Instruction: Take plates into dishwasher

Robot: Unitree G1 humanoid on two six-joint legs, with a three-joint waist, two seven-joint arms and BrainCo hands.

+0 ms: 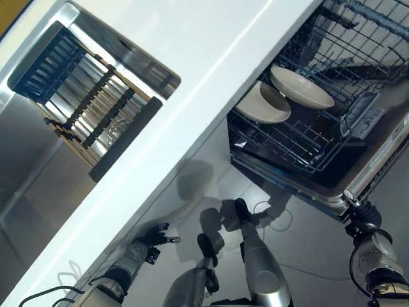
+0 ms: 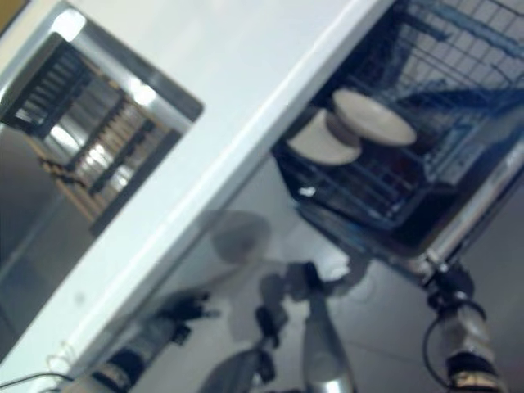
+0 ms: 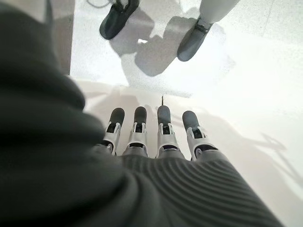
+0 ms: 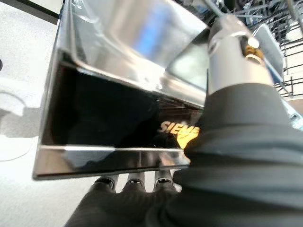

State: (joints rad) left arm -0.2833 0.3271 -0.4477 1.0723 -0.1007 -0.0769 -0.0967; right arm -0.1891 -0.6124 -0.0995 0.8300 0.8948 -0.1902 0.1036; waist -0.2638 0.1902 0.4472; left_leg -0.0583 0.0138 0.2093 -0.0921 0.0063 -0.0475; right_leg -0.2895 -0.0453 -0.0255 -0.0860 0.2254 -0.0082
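At the dishwasher door (image 4: 118, 137), right hand (image 1: 362, 214) is at the edge, fingers (image 4: 135, 179) spread under it. Two plates (image 1: 300, 86) sit inside the rack (image 1: 358, 57). Left hand (image 3: 151, 137) hangs relaxed. Advise lifting evenly.

White counter (image 1: 192, 83), steel sink (image 1: 38, 147), rack (image 1: 96, 105)

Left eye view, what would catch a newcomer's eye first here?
Two pale plates sit in the open dishwasher's wire rack, under the white counter's edge. The right hand is at the lowered door's edge, fingers under it and thumb above. The left hand hangs empty with straight fingers beside the counter.
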